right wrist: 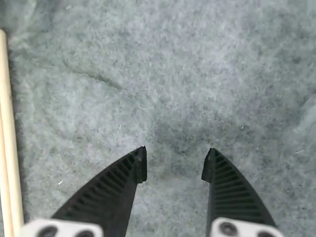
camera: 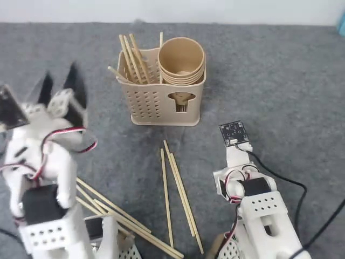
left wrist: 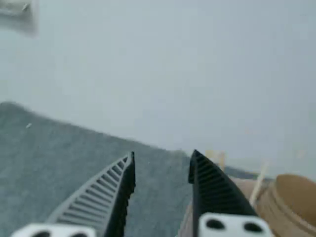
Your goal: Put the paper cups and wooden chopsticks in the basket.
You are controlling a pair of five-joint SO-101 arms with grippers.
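A beige perforated basket (camera: 161,105) stands at the back middle of the grey carpet. It holds a stack of paper cups (camera: 181,58) on its right side and several wooden chopsticks (camera: 132,56) on its left. Three loose chopsticks (camera: 180,191) lie in front of the basket, and several more (camera: 116,213) lie by the left arm's base. My left gripper (camera: 60,81) (left wrist: 163,157) is raised to the left of the basket, open and empty, with the cups (left wrist: 291,197) beside it. My right gripper (right wrist: 176,152) hangs open over bare carpet, with a chopstick (right wrist: 7,128) off to one side.
The right arm (camera: 253,199) rises from the front right, its wrist camera board (camera: 234,131) pointing at the carpet right of the loose chopsticks. A black cable (camera: 294,189) trails to the right. Grey carpet (camera: 280,81) stretches to the right of the basket.
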